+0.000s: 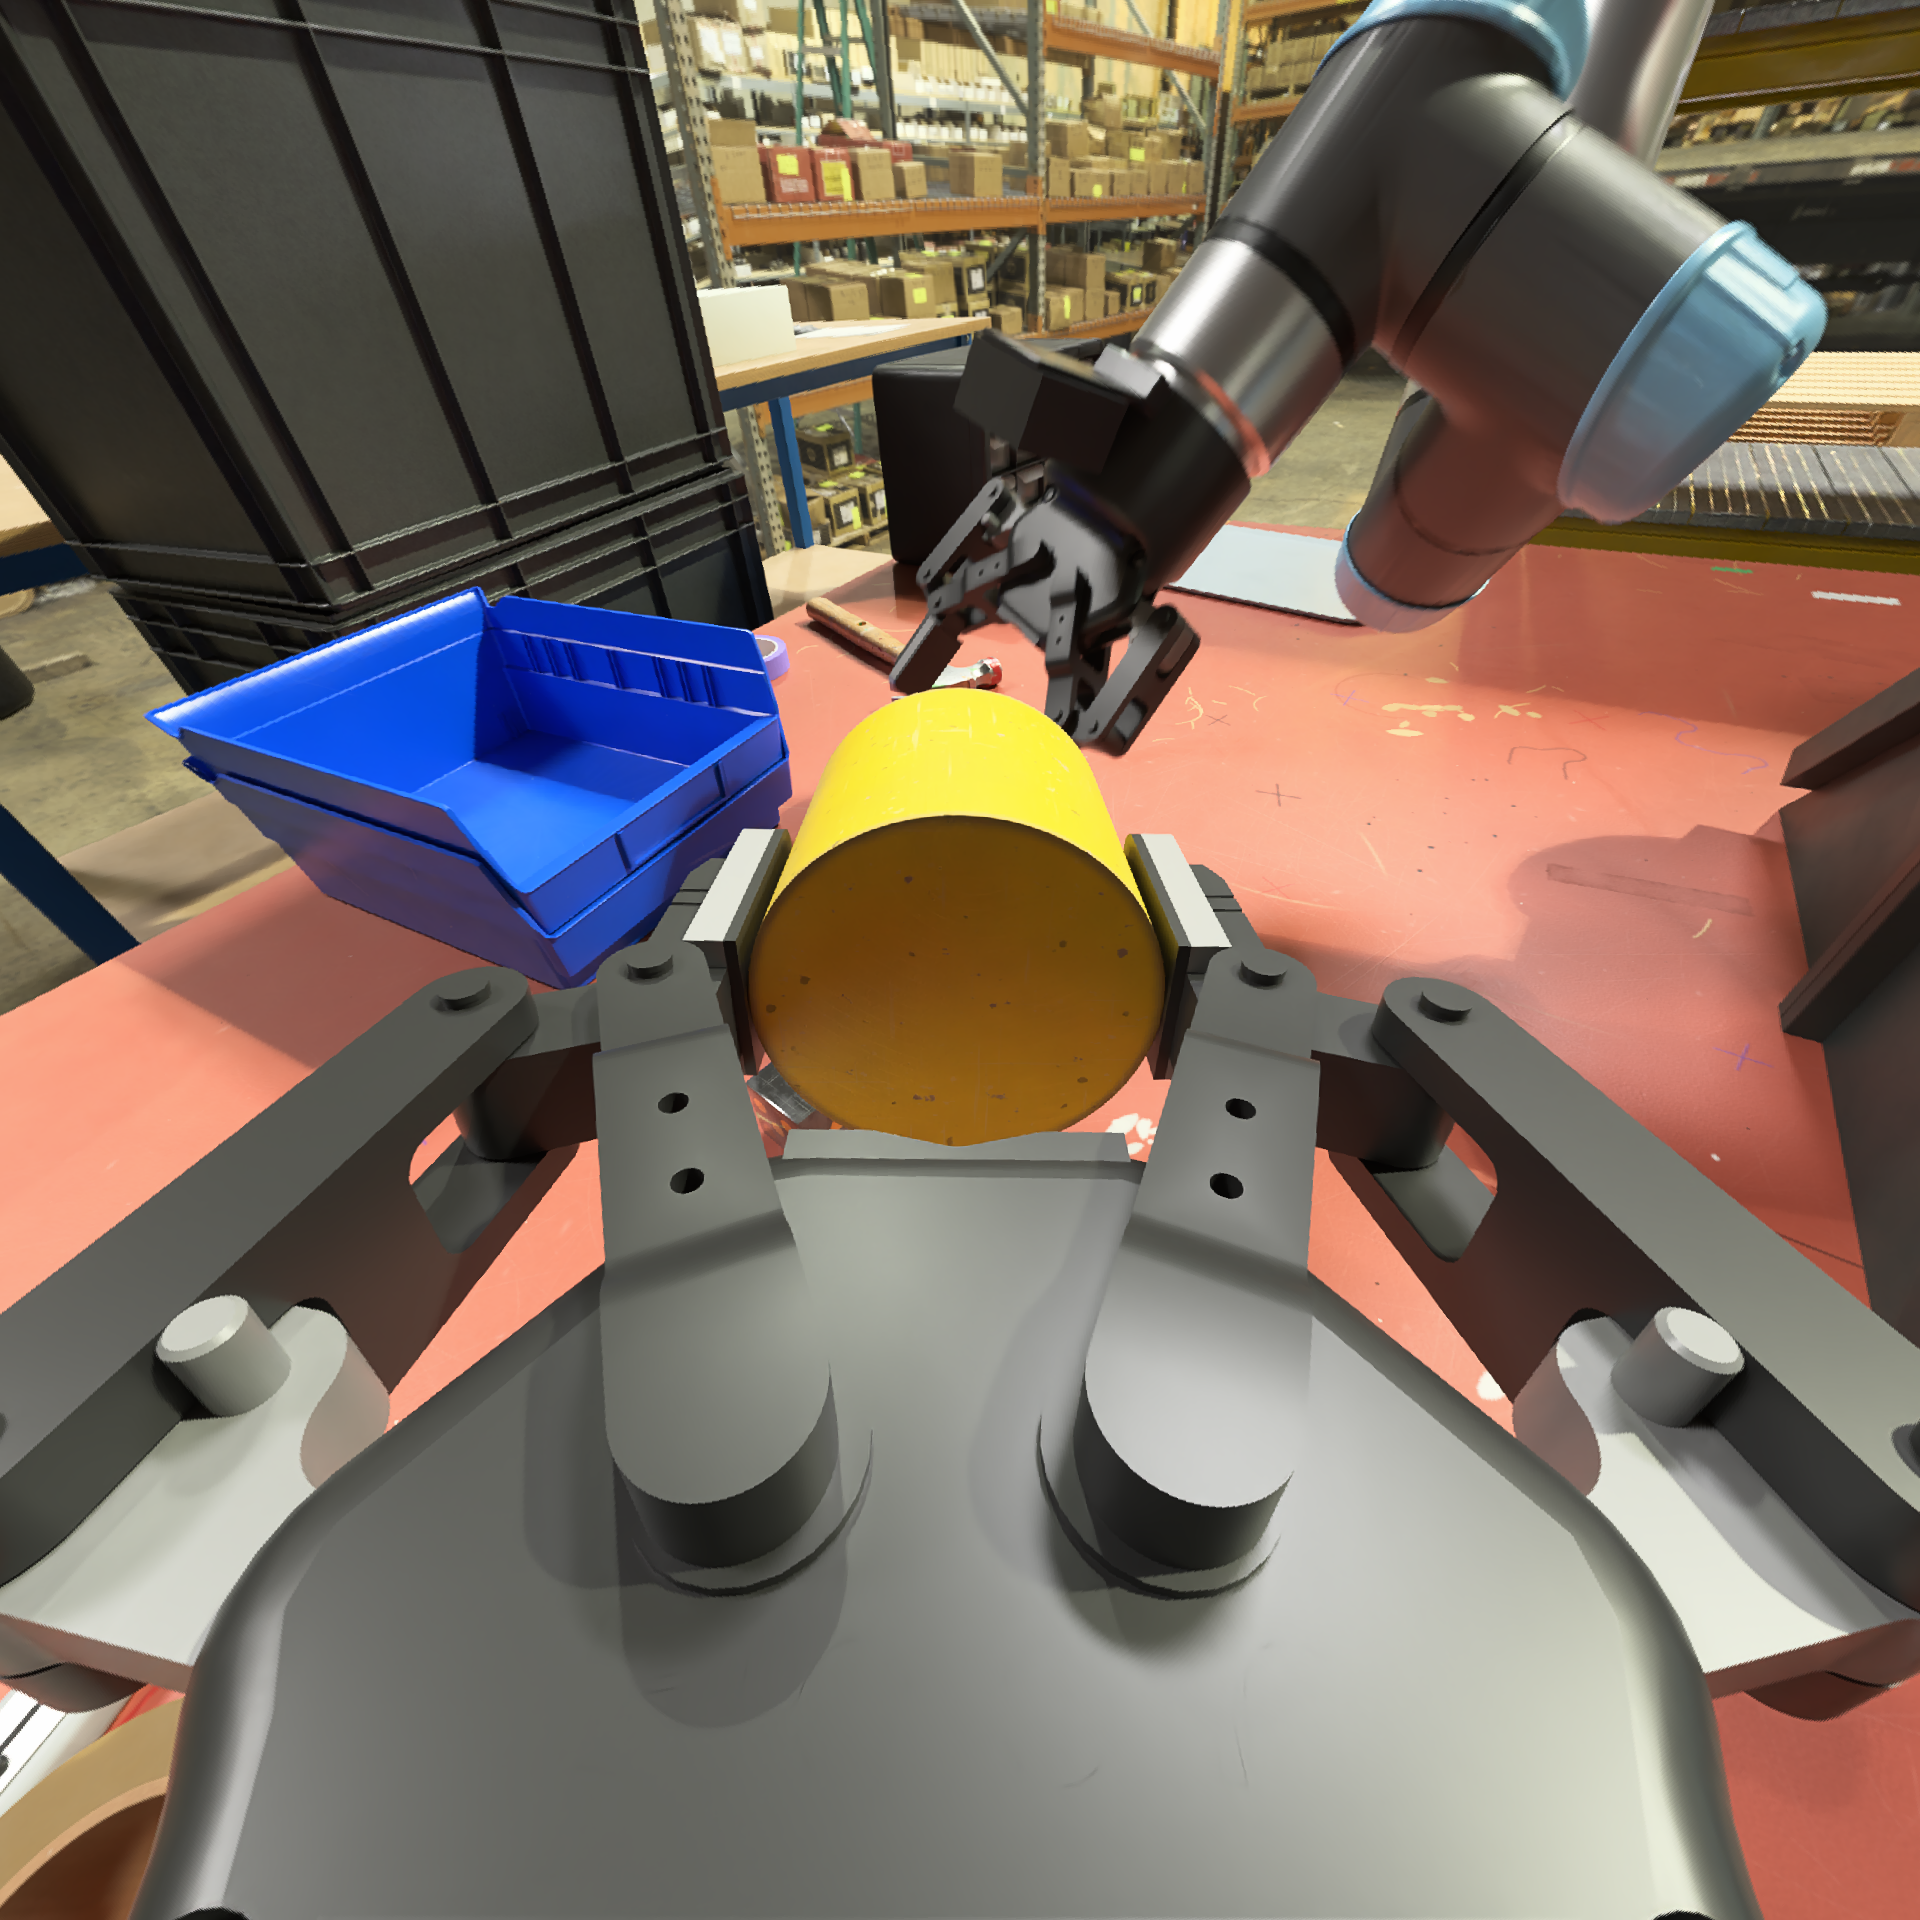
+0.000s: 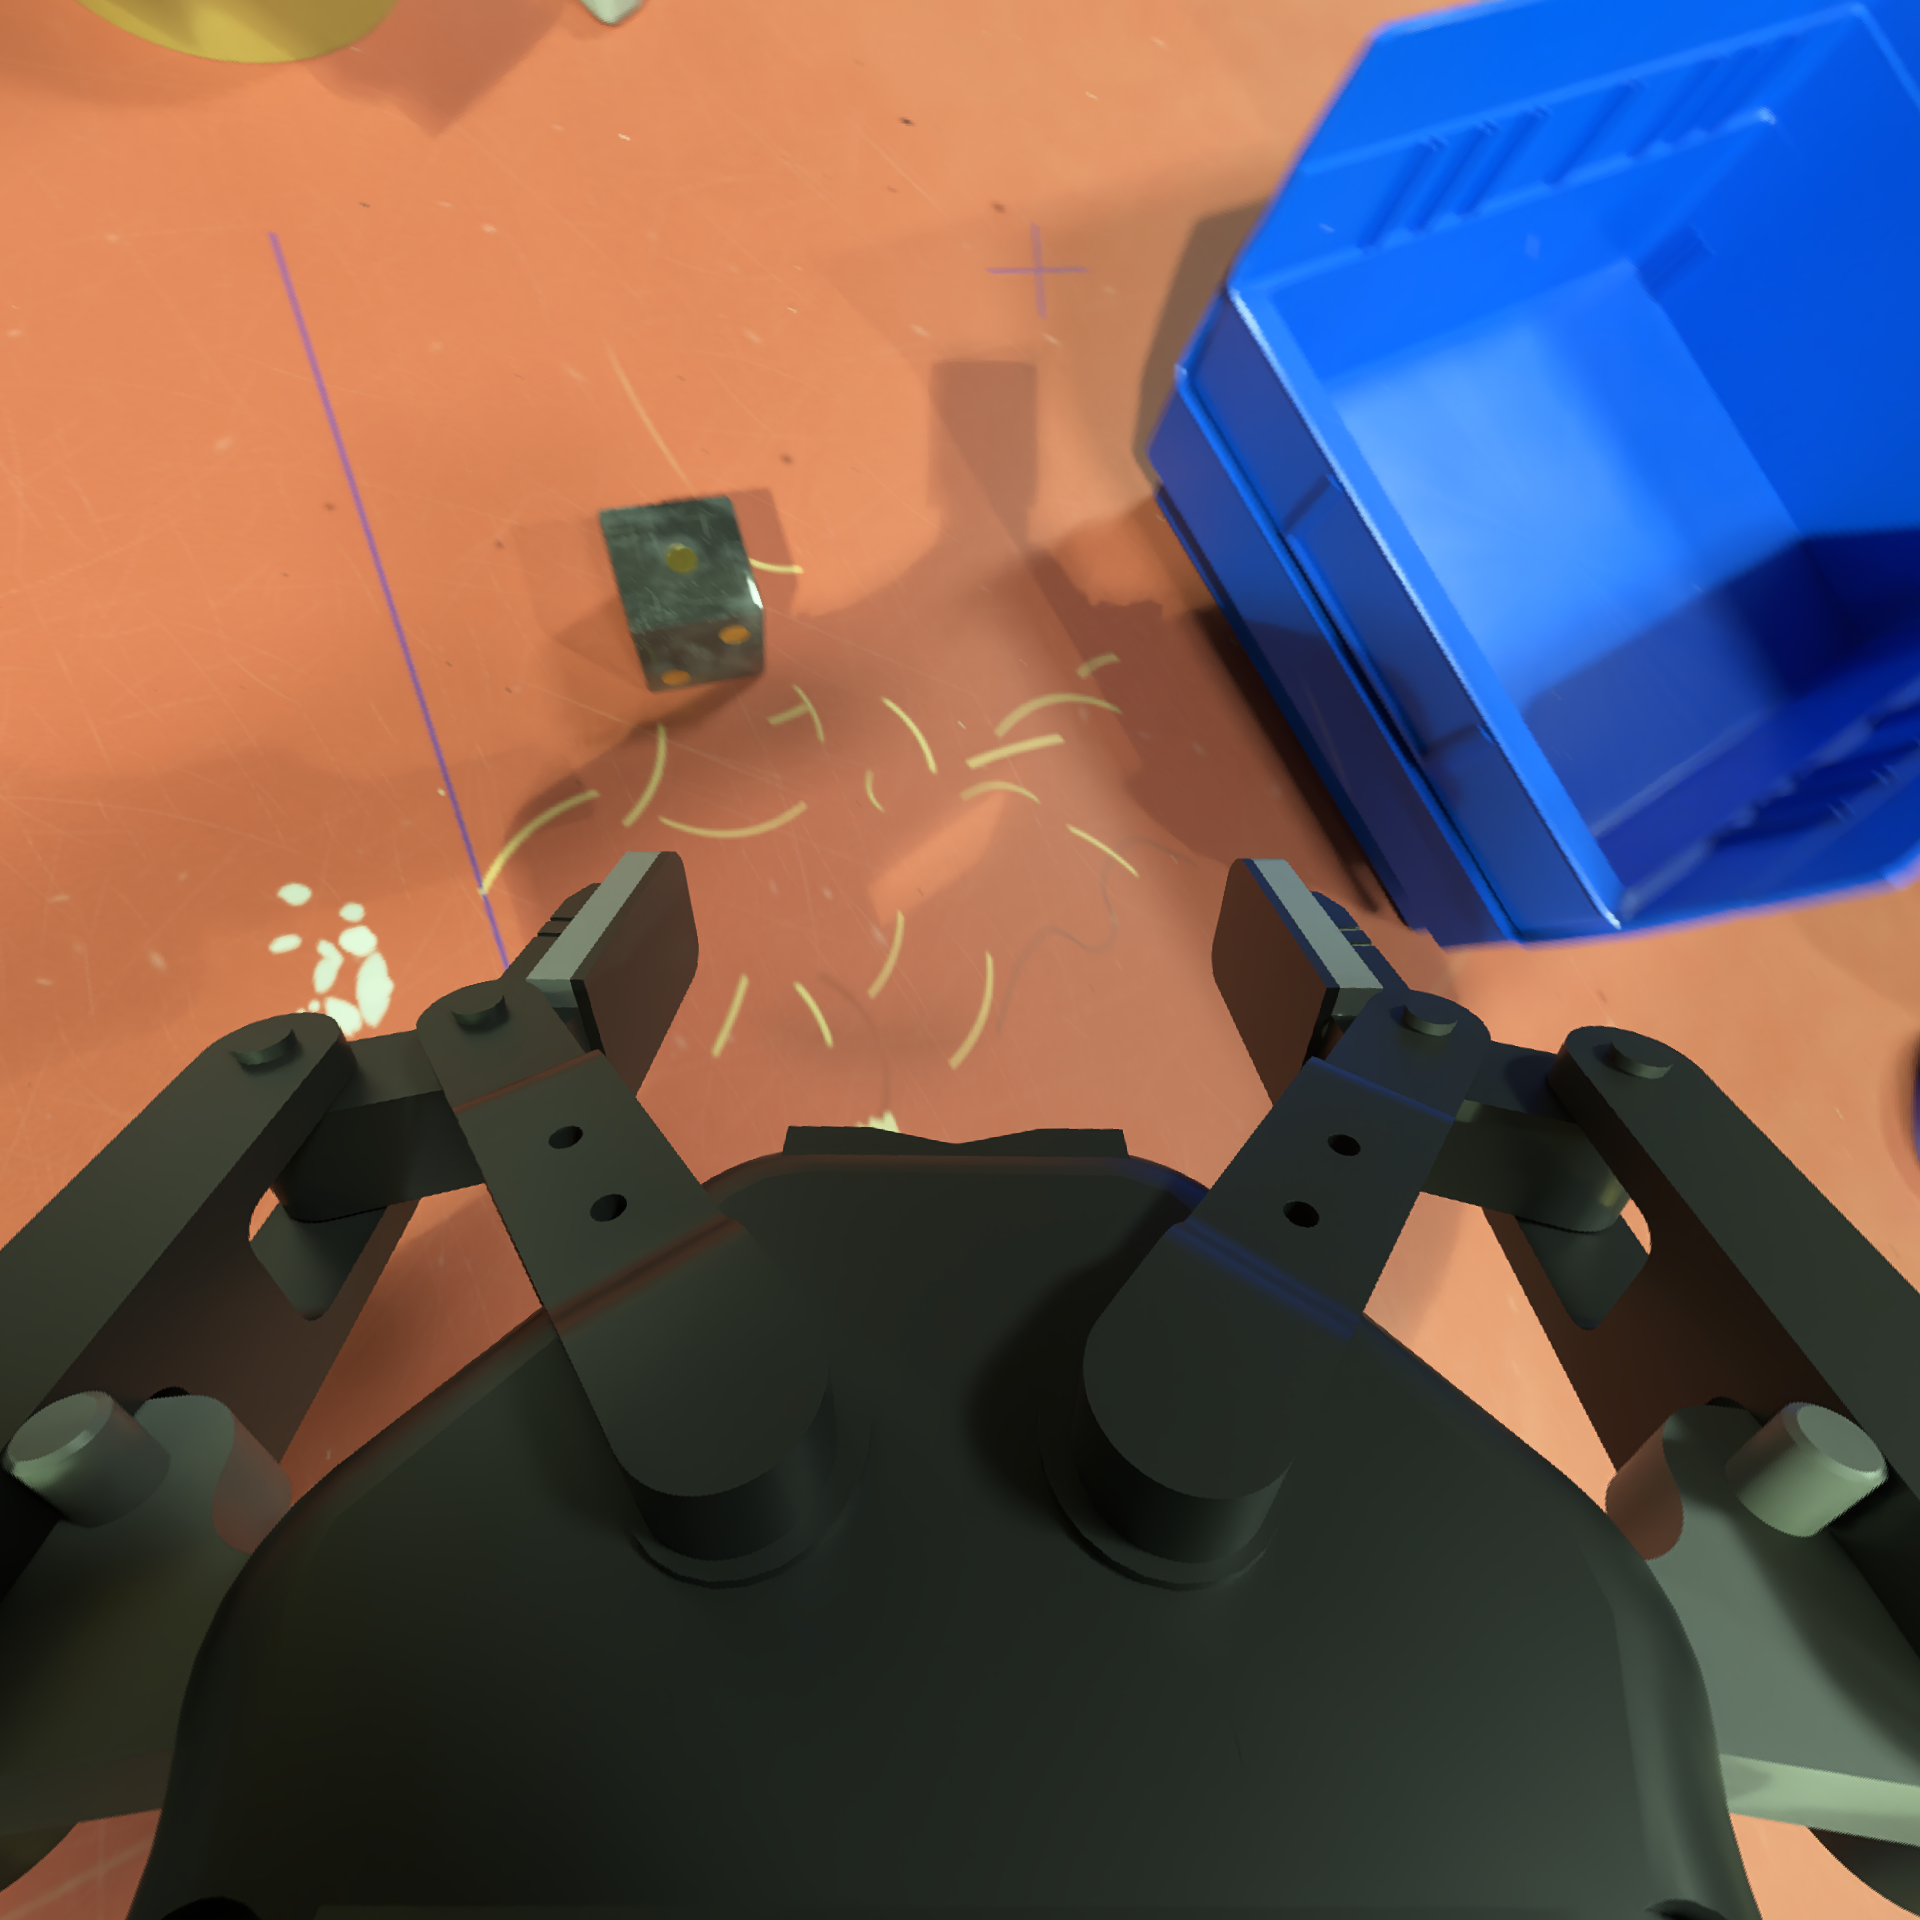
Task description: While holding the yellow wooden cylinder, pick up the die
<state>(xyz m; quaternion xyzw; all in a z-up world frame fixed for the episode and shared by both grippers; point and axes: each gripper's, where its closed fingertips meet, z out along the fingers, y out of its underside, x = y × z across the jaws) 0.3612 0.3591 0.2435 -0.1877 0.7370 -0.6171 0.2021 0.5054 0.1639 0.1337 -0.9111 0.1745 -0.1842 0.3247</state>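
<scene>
My left gripper (image 1: 954,899) is shut on the yellow wooden cylinder (image 1: 956,966) and holds it lying along the fingers, above the red table. A sliver of the cylinder (image 2: 239,26) shows at the top left of the right wrist view. The die (image 2: 686,592), dark grey with yellow pips, rests on the table ahead and slightly left of my right gripper (image 2: 956,914). My right gripper is open and empty, hovering above the table, apart from the die. It also shows in the left wrist view (image 1: 1029,675), beyond the cylinder. The die is mostly hidden under the cylinder in the left wrist view.
Stacked blue bins (image 1: 499,769) stand left of the cylinder; they sit right of the die in the right wrist view (image 2: 1579,478). Dark crates (image 1: 343,291) rise behind them. A wooden-handled tool (image 1: 852,629) lies farther back. A dark block (image 1: 1860,883) stands at the right edge.
</scene>
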